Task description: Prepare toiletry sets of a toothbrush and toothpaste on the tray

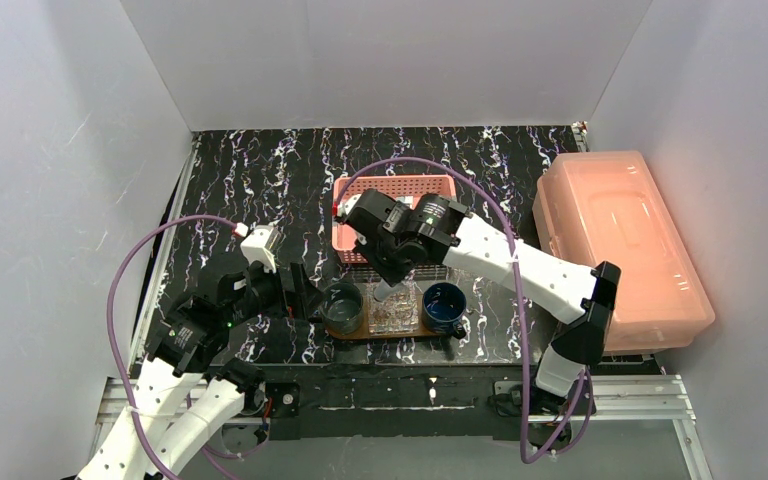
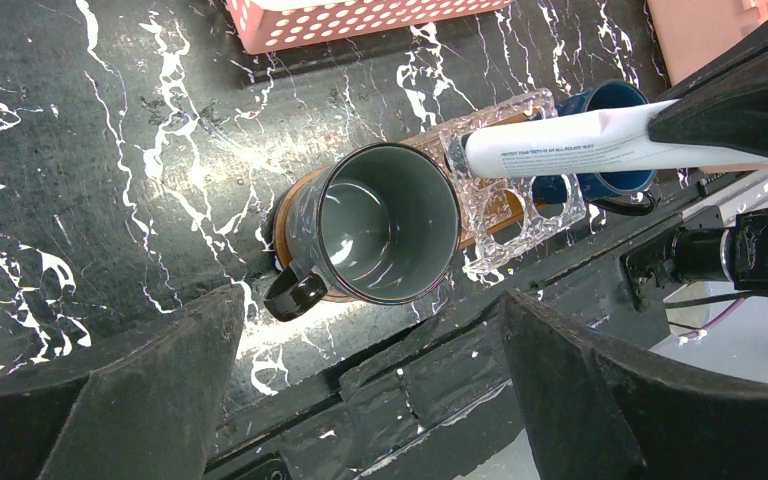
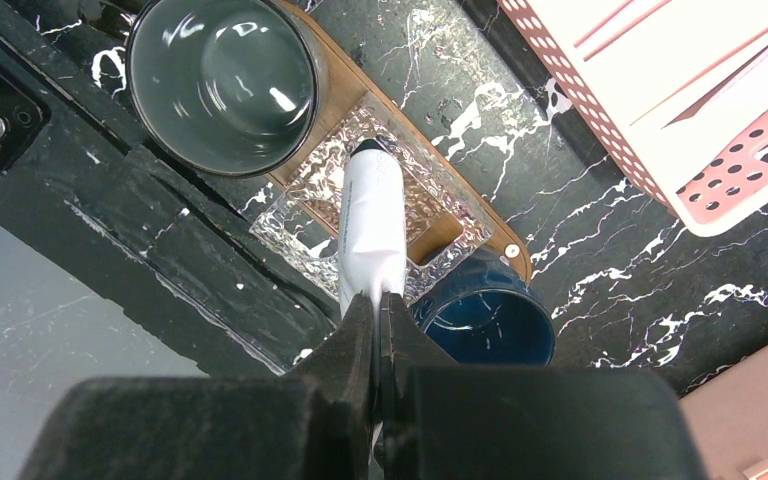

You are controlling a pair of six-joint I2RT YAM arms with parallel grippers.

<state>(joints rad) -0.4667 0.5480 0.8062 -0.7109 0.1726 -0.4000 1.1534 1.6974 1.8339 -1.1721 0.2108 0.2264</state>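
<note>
the right gripper (image 3: 378,300) clamps its jaws on the toothpaste tube (image 3: 372,215) by the tail so the cap hangs below them toward the clear holder (image 3: 310,195) on the tray (image 3: 490,232); the left gripper (image 2: 370,310) gapes empty.

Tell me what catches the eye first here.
The right gripper holds a white tube pinched between its fingers, cap down over the clear holder on the tray. A grey mug and a blue mug flank the holder. A big pink box fills the table's right edge.
</note>
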